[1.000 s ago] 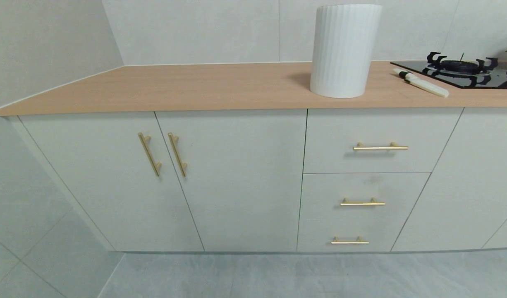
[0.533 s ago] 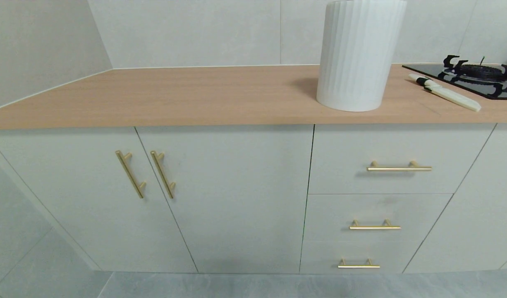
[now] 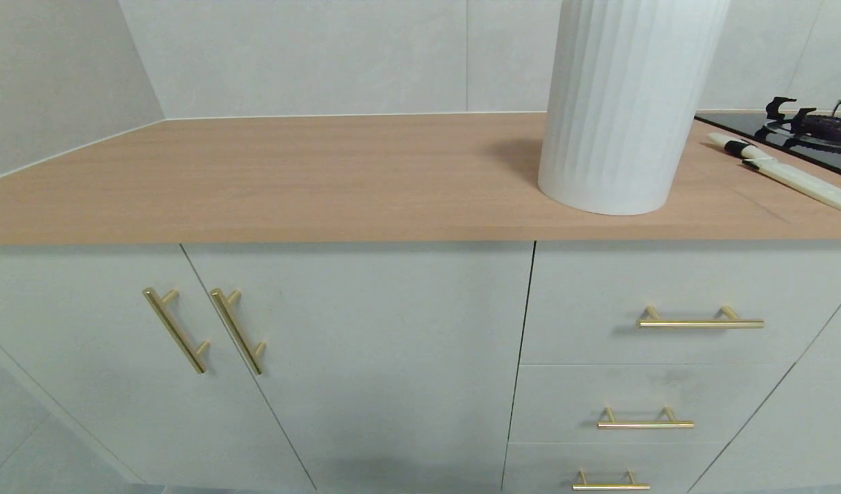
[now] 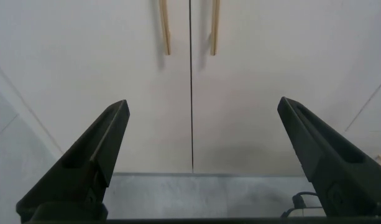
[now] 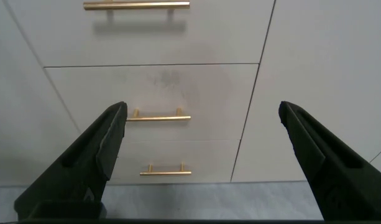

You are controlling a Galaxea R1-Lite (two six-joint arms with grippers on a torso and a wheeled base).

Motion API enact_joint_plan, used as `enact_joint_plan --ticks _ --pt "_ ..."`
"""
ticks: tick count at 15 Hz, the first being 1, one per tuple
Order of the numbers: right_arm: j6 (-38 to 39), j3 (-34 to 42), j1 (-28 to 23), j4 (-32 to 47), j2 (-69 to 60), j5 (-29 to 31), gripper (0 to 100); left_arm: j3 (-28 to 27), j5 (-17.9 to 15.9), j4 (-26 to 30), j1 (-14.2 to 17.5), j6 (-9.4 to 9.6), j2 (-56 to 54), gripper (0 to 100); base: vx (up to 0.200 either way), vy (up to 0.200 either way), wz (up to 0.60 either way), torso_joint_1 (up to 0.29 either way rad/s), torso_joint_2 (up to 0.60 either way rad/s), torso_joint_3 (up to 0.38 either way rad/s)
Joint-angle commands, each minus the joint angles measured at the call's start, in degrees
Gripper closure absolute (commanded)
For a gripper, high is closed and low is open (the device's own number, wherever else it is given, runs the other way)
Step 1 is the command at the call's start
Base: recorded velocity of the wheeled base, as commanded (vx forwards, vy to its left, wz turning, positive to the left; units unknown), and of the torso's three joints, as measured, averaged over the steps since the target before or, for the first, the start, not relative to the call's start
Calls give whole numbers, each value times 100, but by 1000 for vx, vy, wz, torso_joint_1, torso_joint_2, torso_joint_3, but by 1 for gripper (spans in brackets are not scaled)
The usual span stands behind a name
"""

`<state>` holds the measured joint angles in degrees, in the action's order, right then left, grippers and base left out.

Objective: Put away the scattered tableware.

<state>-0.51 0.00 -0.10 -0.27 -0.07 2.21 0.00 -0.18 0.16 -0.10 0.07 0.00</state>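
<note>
Left gripper (image 4: 201,104) and right gripper (image 5: 201,106) are fully open, empty; the slim cream-coloured knife (image 3: 784,173), at 3 o'clock of the white ribbed cylinder (image 3: 626,103), likely handles light, stiff, slippery: grip across its middle.

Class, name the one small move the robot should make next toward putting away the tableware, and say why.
Probably raise the right gripper to the counter, toward the knife. It lies loose to the right of the white ribbed container, while the right gripper and the left gripper are open and empty, low before the drawers and cabinet doors.
</note>
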Motion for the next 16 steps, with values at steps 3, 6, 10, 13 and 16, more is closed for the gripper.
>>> enact_joint_plan --ticks 3,6,10,13,16 --pt "-2 0 1 0 7 -1 0 0 1 2 1 1 0 0 0 0 0 0 0 0" --pt "-2 0 1 0 7 -1 0 0 1 2 1 1 0 0 0 0 0 0 0 0" --pt "-2 0 1 0 7 -1 0 0 1 2 1 1 0 0 0 -150 0 2 3 2" --pt "-2 0 1 0 7 -1 0 0 1 2 1 1 0 0 0 -200 0 4 4 5" --pt "-2 0 1 0 7 8 0 0 1 -7 1 1 0 0 0 -200 0 -1 7 2"
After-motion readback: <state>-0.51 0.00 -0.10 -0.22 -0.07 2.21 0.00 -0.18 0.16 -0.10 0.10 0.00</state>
